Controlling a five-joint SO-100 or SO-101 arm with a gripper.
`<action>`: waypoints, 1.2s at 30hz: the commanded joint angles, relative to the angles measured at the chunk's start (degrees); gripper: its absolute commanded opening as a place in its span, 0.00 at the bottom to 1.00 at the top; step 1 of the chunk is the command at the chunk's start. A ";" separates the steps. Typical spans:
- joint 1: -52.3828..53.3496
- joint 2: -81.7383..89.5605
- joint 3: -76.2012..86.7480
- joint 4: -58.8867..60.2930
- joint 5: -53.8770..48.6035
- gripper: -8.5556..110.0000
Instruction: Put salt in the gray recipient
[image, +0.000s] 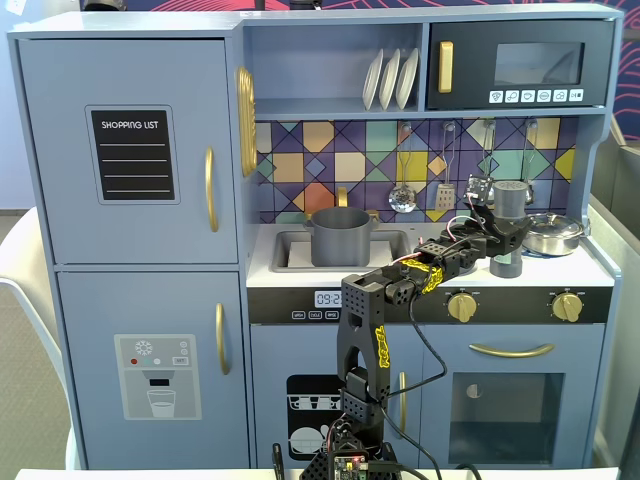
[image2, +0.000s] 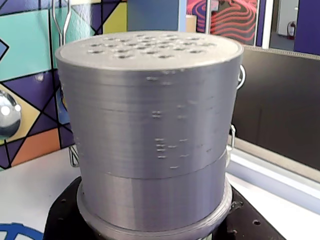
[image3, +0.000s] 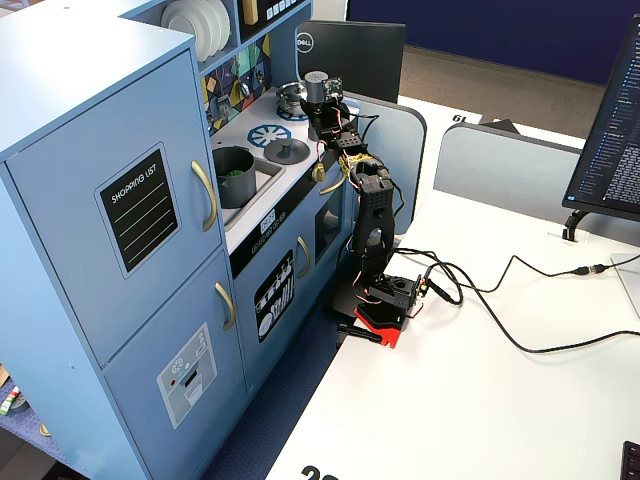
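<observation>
Gripper (image: 508, 238) clamped on salt shaker (image: 509, 205), standing upright on the counter at the right, w/ stove top between it and gray pot (image: 340, 236).

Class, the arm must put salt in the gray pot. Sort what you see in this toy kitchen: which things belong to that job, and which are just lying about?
Belongs to the job:
- salt shaker, held in the end effector
- gray pot, standing in the sink

Just lying about:
- steel pan
- white plates
- flat gray lid
- hanging utensils
</observation>
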 joint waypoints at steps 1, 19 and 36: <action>0.88 0.88 -0.44 -1.76 -0.97 0.07; 5.01 20.74 8.53 13.01 -8.44 0.42; -38.58 81.83 59.15 72.60 -5.36 0.07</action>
